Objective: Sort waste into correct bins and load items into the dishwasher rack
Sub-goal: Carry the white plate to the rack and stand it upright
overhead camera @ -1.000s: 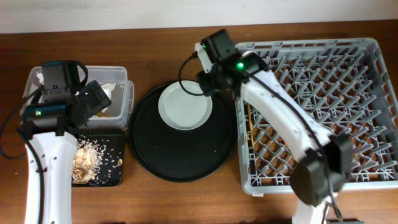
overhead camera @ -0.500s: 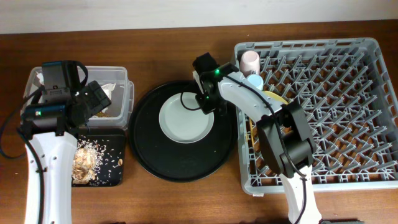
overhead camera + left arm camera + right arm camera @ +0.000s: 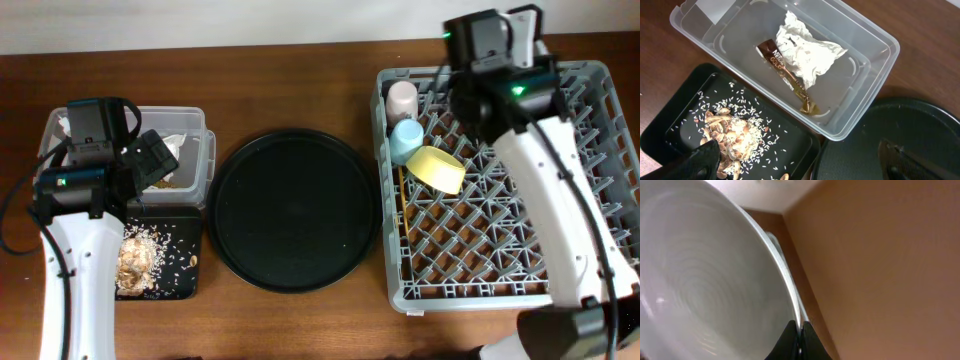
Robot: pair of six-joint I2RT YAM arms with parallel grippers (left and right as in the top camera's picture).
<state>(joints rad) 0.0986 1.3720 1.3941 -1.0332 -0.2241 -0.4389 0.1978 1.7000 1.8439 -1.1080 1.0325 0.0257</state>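
My right gripper [image 3: 800, 332] is shut on the rim of the pale grey-green plate [image 3: 700, 280] and holds it on edge. In the overhead view this gripper [image 3: 498, 45] is above the far edge of the grey dishwasher rack [image 3: 600, 150]. The pink cup [image 3: 402, 97], light-blue cup [image 3: 407, 138] and yellow bowl [image 3: 437, 168] sit in the rack's far-left part. My left gripper [image 3: 800, 165] is open and empty over the clear tub [image 3: 875, 55], which holds the white napkin [image 3: 807, 55] and brown wrapper [image 3: 785, 70]. Food scraps [image 3: 732, 132] lie in the shallow black tray [image 3: 675, 125]. The chopsticks lie along the rack's left inner edge.
The large round black tray [image 3: 295, 210] lies between the bins and the rack with nothing on it. The clear tub [image 3: 205, 130] and shallow black tray [image 3: 185, 280] stand at the left under my left arm. Brown table shows around everything.
My right gripper took the plate off the round black tray and carried it up and right to the rack's far edge. The left arm has not moved.
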